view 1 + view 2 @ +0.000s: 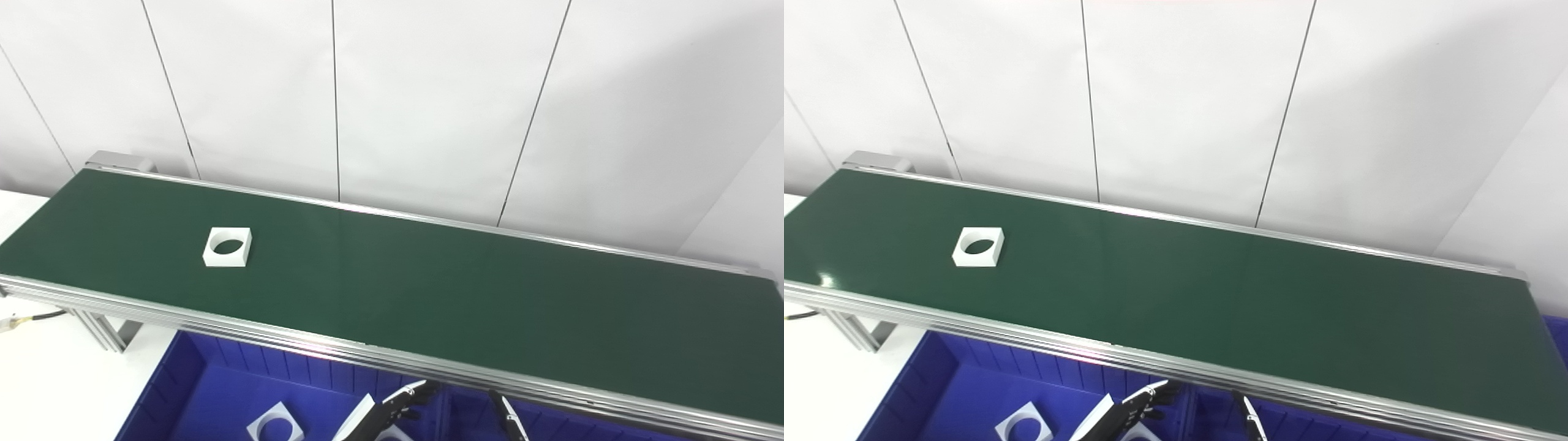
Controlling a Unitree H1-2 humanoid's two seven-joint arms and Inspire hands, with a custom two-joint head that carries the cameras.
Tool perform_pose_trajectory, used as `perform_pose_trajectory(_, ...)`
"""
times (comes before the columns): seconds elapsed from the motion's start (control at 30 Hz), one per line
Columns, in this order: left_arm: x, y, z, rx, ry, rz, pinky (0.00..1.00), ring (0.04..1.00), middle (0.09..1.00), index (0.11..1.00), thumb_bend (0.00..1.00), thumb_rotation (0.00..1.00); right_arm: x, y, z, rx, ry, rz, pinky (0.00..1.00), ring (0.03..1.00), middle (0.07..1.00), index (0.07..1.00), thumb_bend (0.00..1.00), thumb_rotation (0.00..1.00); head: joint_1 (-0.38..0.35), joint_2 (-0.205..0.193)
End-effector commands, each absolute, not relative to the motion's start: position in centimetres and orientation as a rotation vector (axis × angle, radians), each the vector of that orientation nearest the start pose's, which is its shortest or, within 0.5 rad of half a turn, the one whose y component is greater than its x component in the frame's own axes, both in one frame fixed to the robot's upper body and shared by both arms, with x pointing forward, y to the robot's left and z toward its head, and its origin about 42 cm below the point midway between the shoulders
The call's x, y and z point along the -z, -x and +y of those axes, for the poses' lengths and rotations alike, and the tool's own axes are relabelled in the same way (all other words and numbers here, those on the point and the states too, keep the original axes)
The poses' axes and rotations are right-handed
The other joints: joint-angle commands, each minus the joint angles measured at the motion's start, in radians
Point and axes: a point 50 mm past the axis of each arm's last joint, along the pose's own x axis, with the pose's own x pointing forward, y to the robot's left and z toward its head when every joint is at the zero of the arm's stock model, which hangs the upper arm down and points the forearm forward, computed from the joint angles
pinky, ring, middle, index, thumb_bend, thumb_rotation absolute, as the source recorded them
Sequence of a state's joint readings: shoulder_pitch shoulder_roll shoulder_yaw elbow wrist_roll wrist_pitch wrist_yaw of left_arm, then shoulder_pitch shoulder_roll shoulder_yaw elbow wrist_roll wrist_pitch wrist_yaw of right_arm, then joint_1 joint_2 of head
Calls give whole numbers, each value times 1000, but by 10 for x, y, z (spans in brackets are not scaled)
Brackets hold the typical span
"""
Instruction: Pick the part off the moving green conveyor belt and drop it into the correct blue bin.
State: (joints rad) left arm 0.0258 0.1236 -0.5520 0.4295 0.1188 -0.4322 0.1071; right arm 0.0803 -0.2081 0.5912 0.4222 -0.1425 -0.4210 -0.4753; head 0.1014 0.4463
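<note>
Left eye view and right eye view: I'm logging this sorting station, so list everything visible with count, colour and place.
conveyor belt: one, green, silver rails, running left to right across the scene.
part on belt: one, white square with a round hole, lying flat near the belt's left end.
bin: one partly seen, blue, below the belt's near rail; more blue at its right.
part in bin: one, white, same shape; another partly hidden.
wall panels: white, behind.
left robot hand: black, over the bin.
right robot hand: barely visible.
</note>
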Motion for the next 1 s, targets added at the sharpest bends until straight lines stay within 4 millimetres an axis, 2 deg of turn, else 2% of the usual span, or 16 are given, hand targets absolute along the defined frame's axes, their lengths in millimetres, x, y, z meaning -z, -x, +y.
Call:
perform_pose_trajectory(0.0,-4,-223,126,481,-204,-65,802,876,898,880,947,836,11,-197,-170,-176,272,-34,933,949,944,927,953,1000,1,2)
perform_pose_trajectory(0.4,-3,-223,128,494,-220,-64,802,877,899,876,951,841,13,-201,-167,-182,277,-27,920,943,939,923,949,1000,-3,-33)
perform_pose_trajectory(0.57,-7,-225,129,503,-223,-81,795,871,895,872,961,832,11,-205,-166,-185,270,-34,942,951,941,929,956,1000,13,4)
perform_pose_trajectory(0.63,-14,-225,130,509,-214,-104,803,876,898,875,962,835,10,-206,-163,-189,260,-37,950,957,946,932,948,1000,17,5)
perform_pose_trajectory(0.87,-60,-222,129,521,-133,-259,809,876,889,866,1000,822,5,-210,-158,-195,250,-57,926,955,954,932,929,1000,22,21)
perform_pose_trajectory(0.97,-78,-220,126,540,-86,-312,808,877,888,866,1000,824,5,-211,-158,-194,240,-54,948,960,953,929,936,1000,23,24)
